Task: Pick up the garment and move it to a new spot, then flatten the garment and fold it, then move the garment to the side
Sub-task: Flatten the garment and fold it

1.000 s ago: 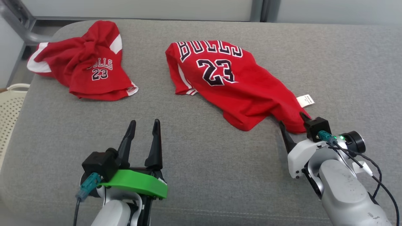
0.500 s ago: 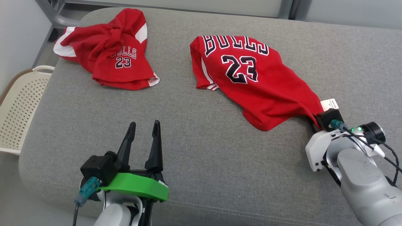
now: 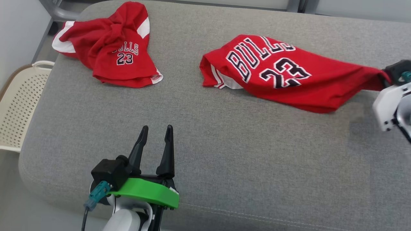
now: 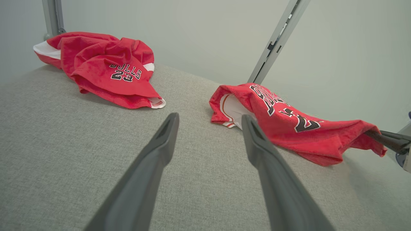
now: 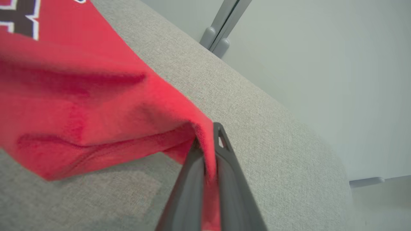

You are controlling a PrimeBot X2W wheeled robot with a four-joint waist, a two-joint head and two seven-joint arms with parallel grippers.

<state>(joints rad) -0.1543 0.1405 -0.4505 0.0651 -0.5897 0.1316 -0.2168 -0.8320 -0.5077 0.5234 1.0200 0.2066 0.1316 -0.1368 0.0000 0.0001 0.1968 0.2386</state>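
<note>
The garment (image 3: pixel 282 77) is a red jersey with "BULLS 23" in black and white, lying mid-right on the grey cushion (image 3: pixel 224 160). My right gripper (image 3: pixel 384 78) at the right edge is shut on its hem corner, and the cloth is stretched taut and partly lifted toward it. In the right wrist view the red fabric (image 5: pixel 80 106) is pinched between the closed fingers of the right gripper (image 5: pixel 207 141). My left gripper (image 3: pixel 157 128) stands open near the front, well short of the jersey (image 4: pixel 298 128), with nothing between its fingers (image 4: pixel 167 128).
A second red "BULLS 23" garment (image 3: pixel 112 48) lies crumpled at the back left corner. A cream perforated basket (image 3: pixel 16 106) stands off the cushion's left side. Grey metal posts (image 4: pixel 276 41) rise behind the cushion against a pale wall.
The right gripper closed on the jersey's hem and pulled it up and to the right, stretching and turning the cloth. The head camera shifted. The left gripper stayed open in place.
</note>
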